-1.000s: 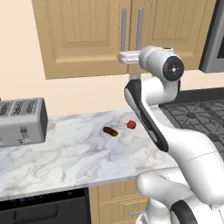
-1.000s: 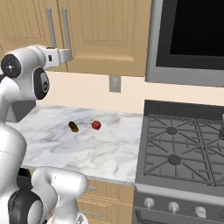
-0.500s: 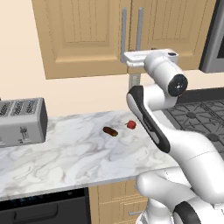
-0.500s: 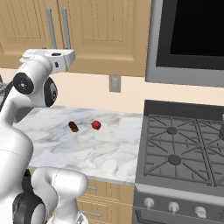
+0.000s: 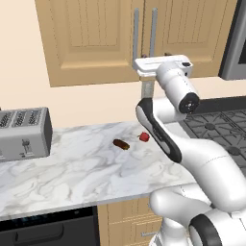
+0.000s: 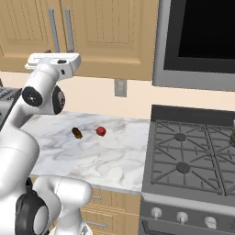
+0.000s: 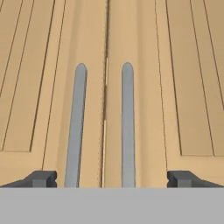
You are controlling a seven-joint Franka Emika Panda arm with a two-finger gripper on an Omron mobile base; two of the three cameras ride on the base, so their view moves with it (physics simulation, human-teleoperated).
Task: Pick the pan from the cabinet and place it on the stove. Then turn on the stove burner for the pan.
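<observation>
The arm is reached up to the cabinet (image 5: 110,38), whose two doors are shut, so the pan, which the task puts inside, cannot be seen; I take it to sit behind those doors, straight ahead of the jaws. The gripper (image 7: 112,178) is squared to the seam where the doors meet, jaws spread as wide as they go and holding nothing. In the hand view one tip sits at about 7 o'clock and the other at about 5 o'clock, with both grey bar handles between them: the left handle (image 7: 75,127) and the right handle (image 7: 127,127) run up toward 12 o'clock either side of the seam. The hand looks level and close to the door faces, which suits hooking a handle and pulling, though how near the tips are to the bars I cannot tell. It looks centred on the seam, not on either handle, so I'd judge it needs to shift sideways before closing on one. Down on the table (image 6: 110,156) lie a small brown thing (image 6: 77,133) and a red one (image 6: 100,131), near each other, well below the hand. The stove (image 6: 193,160) sits at 3 o'clock of the table, a grey object on its grates at the far right, knobs along its front.
</observation>
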